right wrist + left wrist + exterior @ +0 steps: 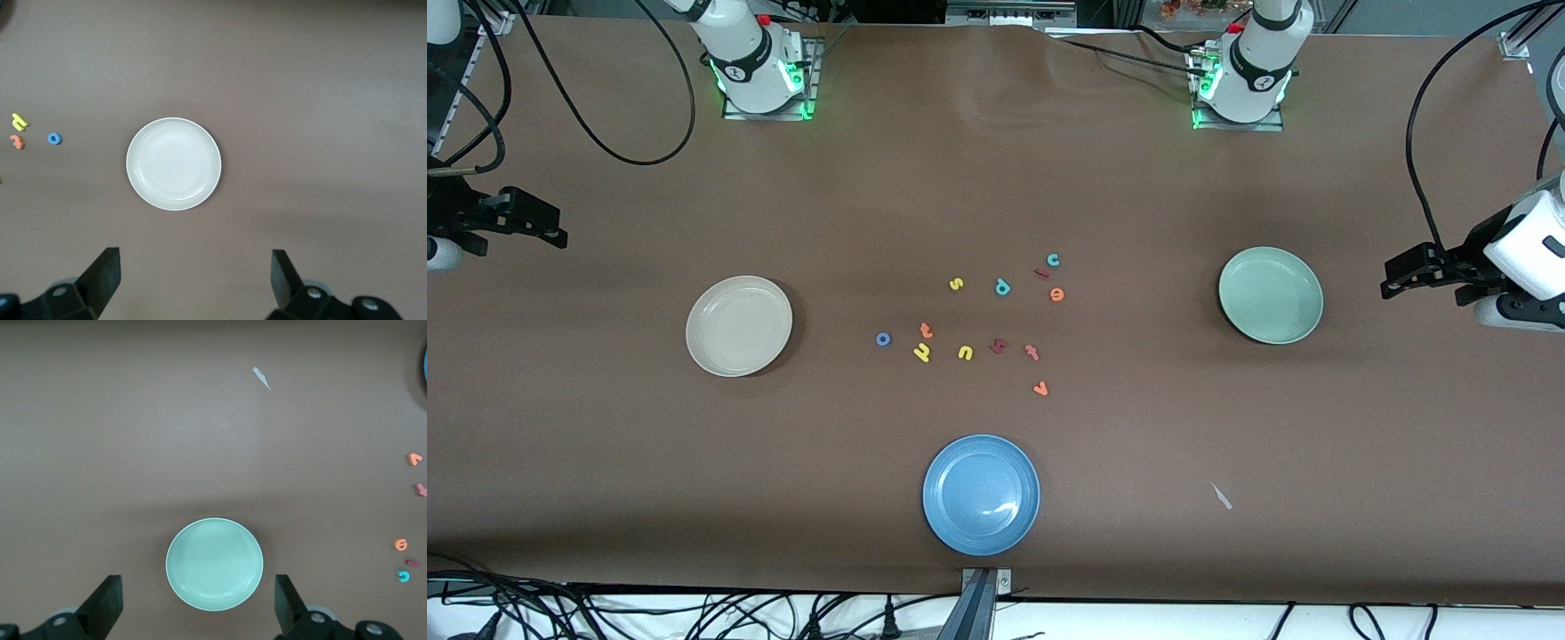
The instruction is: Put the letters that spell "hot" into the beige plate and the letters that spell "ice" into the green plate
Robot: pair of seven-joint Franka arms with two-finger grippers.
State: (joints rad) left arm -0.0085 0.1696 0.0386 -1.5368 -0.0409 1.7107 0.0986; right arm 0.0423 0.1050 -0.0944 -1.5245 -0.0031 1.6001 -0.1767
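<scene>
The beige plate lies toward the right arm's end and the green plate toward the left arm's end, both holding nothing. Loose letters lie between them: the blue "o", orange "t" and yellow "h" sit together. The teal "c", dark red "i" and orange "e" form another group. My left gripper hovers open at the table's edge beside the green plate. My right gripper hovers open at the other end.
A blue plate lies nearest the front camera. Other letters lie in the cluster: yellow "s", teal "p", yellow "u", a dark red letter, pinkish "t", orange "v". A white scrap lies on the brown table.
</scene>
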